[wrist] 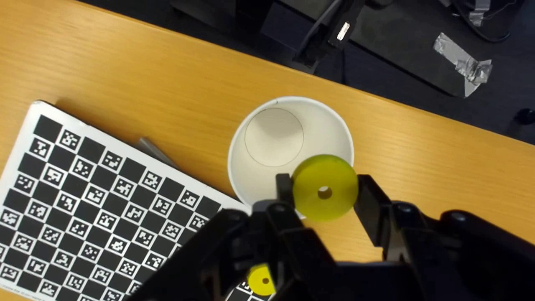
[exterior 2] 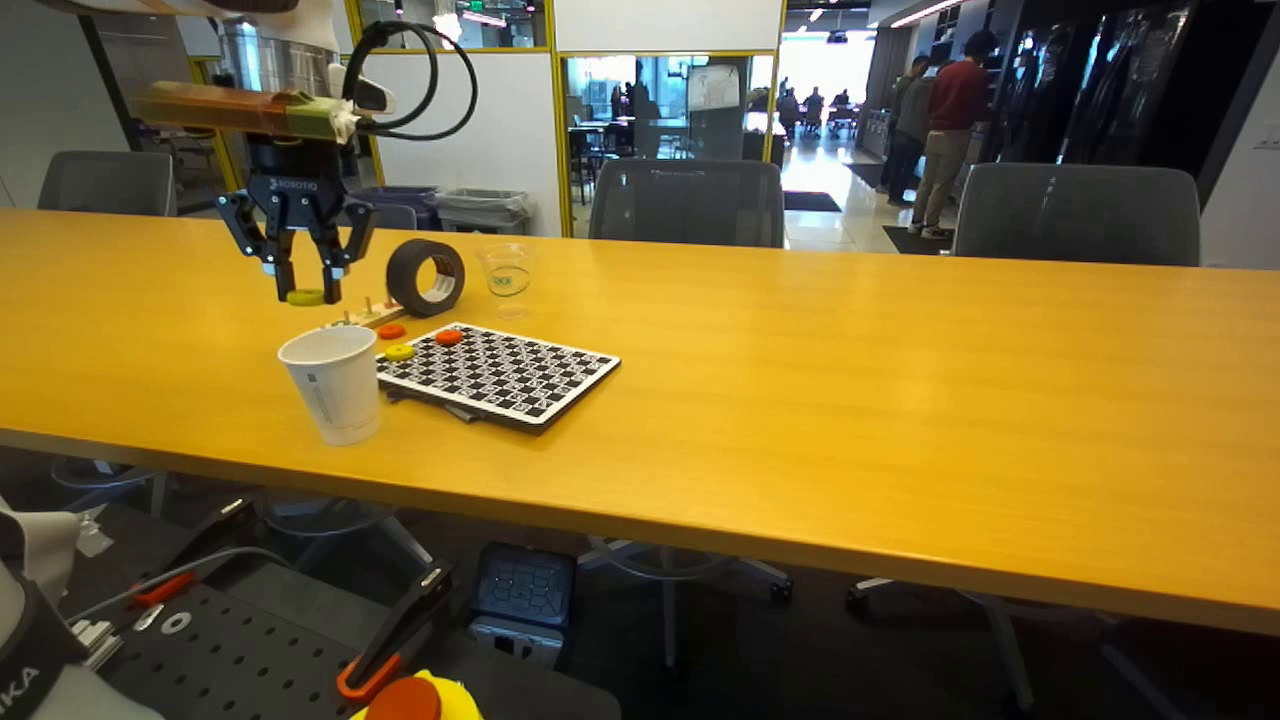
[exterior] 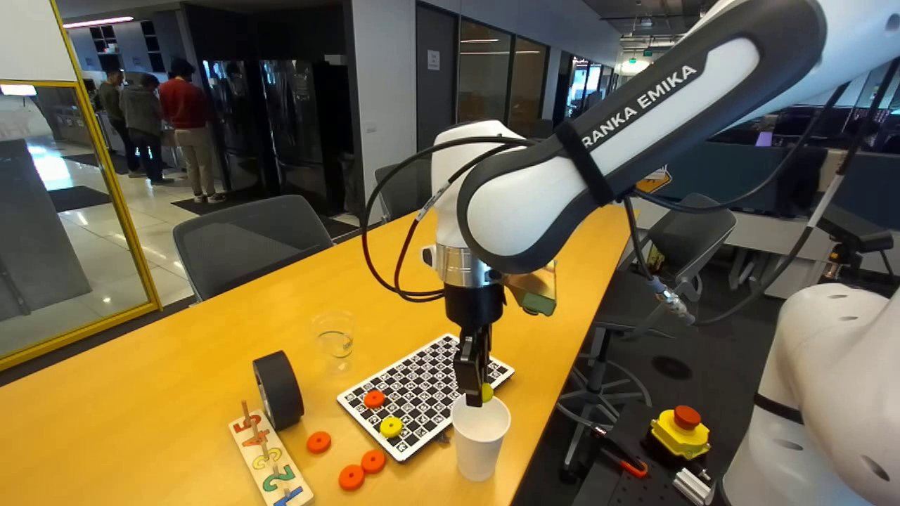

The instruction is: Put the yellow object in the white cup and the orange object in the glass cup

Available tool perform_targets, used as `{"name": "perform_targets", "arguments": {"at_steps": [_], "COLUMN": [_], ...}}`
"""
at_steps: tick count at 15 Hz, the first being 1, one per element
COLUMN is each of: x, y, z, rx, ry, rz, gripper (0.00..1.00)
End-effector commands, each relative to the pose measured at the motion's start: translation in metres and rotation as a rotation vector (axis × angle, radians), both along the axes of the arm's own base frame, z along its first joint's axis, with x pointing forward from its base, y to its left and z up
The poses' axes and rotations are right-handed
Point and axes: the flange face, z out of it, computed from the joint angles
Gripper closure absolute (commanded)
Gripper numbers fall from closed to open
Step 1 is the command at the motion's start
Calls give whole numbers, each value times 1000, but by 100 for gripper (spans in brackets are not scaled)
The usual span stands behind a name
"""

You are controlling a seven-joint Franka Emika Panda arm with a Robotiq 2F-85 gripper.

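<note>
My gripper [exterior 2: 308,291] is shut on the yellow object [wrist: 324,172], a small flat disc with a centre hole, pinched at its sides. It hovers above the white cup [exterior 2: 335,390], which stands upright near the table's edge. In the wrist view the disc overlaps the rim of the white cup [wrist: 273,138], whose inside shows only bare white. A second yellow disc [exterior: 391,426] lies on the checkered board. Of the orange discs, one orange object [exterior: 374,399] rests on that board, and several others lie on the table. The clear glass cup [exterior: 334,341] stands beyond the board.
Beside the white cup lies the checkered board [exterior: 429,383]. A black tape roll [exterior: 281,390] stands on its side near the glass cup, next to a wooden number board [exterior: 271,460] with pegs. The table edge [wrist: 376,98] runs close past the white cup.
</note>
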Motion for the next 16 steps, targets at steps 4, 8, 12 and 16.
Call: {"name": "perform_targets", "arguments": {"at_steps": [4,8,12,16], "x": [8,9,13,31], "y": [-1,-1,3,21], "z": [-15,-22,-13,3], "rx": [45,55,39,31], "ry": [63,87,54,7], "rz": [-25,-50,-43,-2], "gripper": [82,26,0,0]}}
